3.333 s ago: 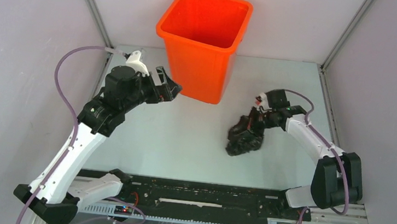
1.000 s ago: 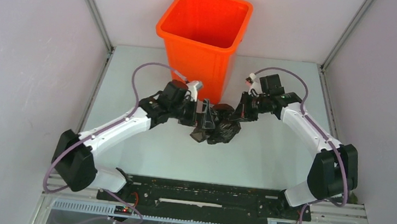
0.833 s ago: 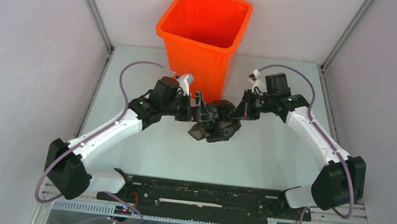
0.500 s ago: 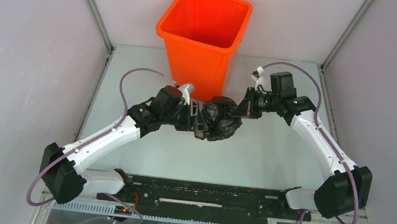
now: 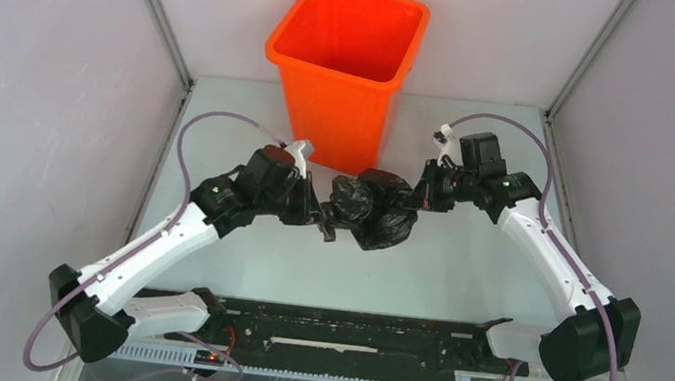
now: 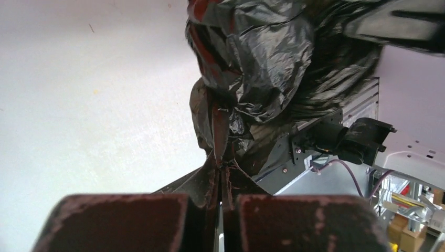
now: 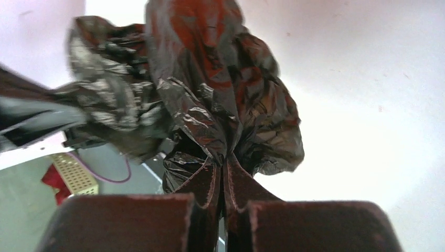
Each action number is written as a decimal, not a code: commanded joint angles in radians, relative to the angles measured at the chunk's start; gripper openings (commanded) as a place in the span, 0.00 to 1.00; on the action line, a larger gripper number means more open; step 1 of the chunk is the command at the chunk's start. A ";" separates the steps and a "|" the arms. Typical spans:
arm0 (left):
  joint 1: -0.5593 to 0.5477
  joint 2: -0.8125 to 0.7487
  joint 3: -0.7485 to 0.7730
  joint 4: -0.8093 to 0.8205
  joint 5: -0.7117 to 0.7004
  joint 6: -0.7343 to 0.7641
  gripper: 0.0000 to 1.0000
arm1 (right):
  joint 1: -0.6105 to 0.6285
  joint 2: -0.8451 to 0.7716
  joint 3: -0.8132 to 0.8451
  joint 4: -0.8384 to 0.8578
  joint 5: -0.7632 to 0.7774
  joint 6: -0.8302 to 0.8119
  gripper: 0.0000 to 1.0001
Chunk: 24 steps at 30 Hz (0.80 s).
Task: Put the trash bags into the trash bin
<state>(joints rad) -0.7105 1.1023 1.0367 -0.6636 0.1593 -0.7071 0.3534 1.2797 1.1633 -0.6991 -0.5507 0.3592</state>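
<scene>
In front of the trash bin (image 5: 346, 61), on its near left side, your left gripper (image 5: 322, 219) has its fingers pressed together on a fold of the trash bag (image 5: 371, 211). The left wrist view shows thin black film pinched between the tips. On the bin's near right side, your right gripper (image 5: 415, 203) is likewise clamped on a twist of the film. The bag hangs bunched between the two grippers, a crumpled glossy wad just before the bin's front wall, outside it. Whether it touches the table (image 5: 244, 247) you cannot tell. Beyond it the orange bin stands upright at the table's far edge.
</scene>
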 commanded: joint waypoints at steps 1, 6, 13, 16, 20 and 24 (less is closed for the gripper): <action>0.003 -0.045 0.190 -0.103 -0.082 0.057 0.00 | 0.041 -0.014 -0.004 -0.053 0.167 -0.096 0.09; 0.053 -0.057 0.438 -0.182 -0.184 0.102 0.00 | 0.048 0.019 -0.003 -0.100 0.364 -0.105 0.28; 0.176 -0.094 0.578 -0.097 -0.079 0.077 0.00 | 0.048 0.045 -0.003 -0.154 0.437 -0.099 0.33; 0.234 -0.106 0.537 0.002 0.067 0.012 0.00 | 0.048 0.019 0.007 -0.155 0.425 -0.112 0.43; 0.252 -0.106 0.490 0.074 0.129 -0.036 0.00 | 0.049 -0.013 0.064 -0.197 0.436 -0.122 0.63; 0.255 -0.087 0.469 0.101 0.163 -0.065 0.00 | 0.048 -0.035 0.155 -0.269 0.395 -0.126 0.74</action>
<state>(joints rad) -0.4644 0.9936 1.5333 -0.6502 0.2420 -0.7197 0.4007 1.3018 1.2037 -0.9016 -0.1474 0.2626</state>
